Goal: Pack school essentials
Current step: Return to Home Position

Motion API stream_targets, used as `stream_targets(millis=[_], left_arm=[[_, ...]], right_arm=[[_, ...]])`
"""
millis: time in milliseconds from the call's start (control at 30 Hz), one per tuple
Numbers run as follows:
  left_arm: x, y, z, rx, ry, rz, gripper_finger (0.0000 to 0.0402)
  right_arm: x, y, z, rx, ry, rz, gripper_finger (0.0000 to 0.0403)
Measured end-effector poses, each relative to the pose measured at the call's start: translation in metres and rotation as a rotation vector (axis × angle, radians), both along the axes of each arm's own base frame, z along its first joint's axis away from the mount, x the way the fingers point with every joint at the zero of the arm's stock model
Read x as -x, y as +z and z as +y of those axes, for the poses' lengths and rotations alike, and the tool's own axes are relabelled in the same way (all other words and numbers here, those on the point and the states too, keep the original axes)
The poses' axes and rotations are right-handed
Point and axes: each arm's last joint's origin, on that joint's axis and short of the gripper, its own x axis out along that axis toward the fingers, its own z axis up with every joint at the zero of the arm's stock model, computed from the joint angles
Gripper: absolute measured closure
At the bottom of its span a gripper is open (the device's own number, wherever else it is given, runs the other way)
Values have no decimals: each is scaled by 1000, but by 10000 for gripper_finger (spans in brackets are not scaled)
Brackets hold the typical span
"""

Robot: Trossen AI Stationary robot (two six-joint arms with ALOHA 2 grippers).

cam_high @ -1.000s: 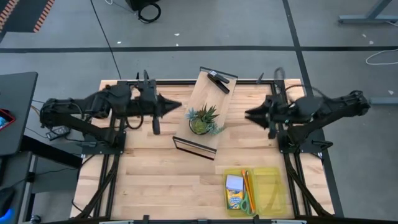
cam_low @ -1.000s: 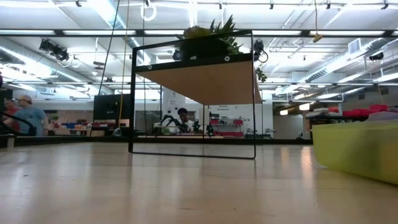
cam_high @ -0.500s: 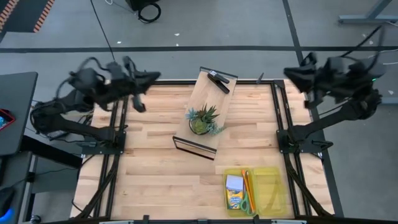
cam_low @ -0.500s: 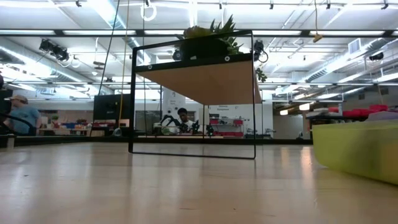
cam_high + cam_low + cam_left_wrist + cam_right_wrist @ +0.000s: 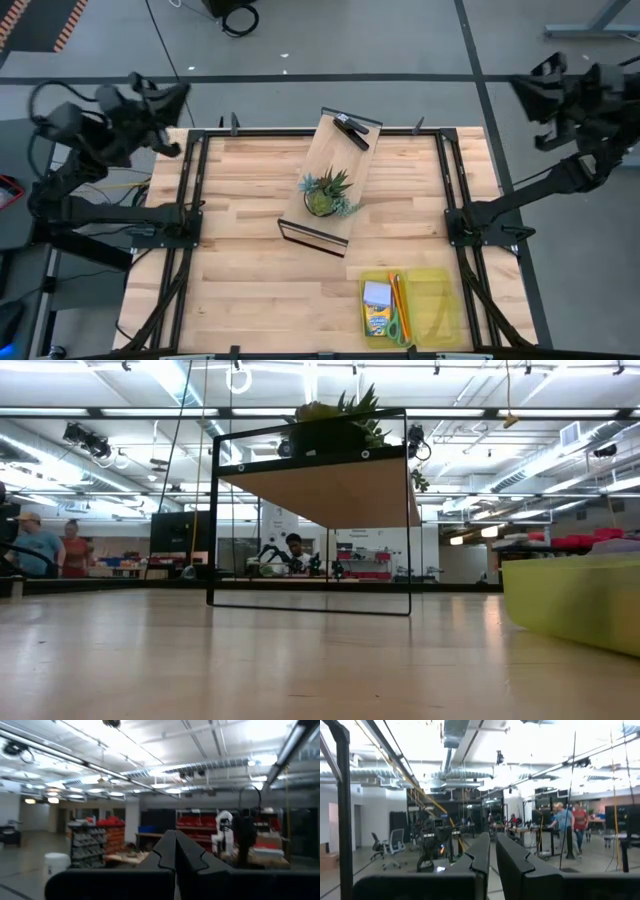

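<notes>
The school essentials lie together in a yellow-green translucent bin (image 5: pixel 432 305) at the table's near right. In it are the crayon box (image 5: pixel 377 321), the pale blue-white pad (image 5: pixel 377 293), the orange pencils (image 5: pixel 396 292) and the green-handled scissors (image 5: pixel 401 327). In the low view the bin (image 5: pixel 570 600) shows at the right. My left gripper (image 5: pixel 180 95) (image 5: pixel 175 851) is raised off the table's far left corner, shut and empty. My right gripper (image 5: pixel 520 90) (image 5: pixel 493 851) is raised beyond the far right corner, its fingers almost together, holding nothing.
A tilted wooden shelf in a black frame (image 5: pixel 330 180) (image 5: pixel 310 510) stands mid-table. It carries the spiky potted plant (image 5: pixel 327 192) and a black clip-like object (image 5: pixel 351 130). Bare wood lies left of and in front of it. People (image 5: pixel 567 820) stand in the room beyond.
Both arms have swung up and back from the shelf, the left toward the far left corner and the right toward the far right corner. Each gripper has tipped up and now faces out into the room. The shelf, the plant and the bin have stayed put.
</notes>
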Motion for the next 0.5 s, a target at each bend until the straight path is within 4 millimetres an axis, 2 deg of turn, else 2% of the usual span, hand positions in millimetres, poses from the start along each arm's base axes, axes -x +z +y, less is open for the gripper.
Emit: stream_targets(millis=[167,500], left_arm=[[28,4,-4,-16,40,-60,398],[70,4,-14,-42,134,-126,399]], right_arm=[[21,8,-5,19,-31,-21,366],[58,24,-13,62,-83,-107,366]])
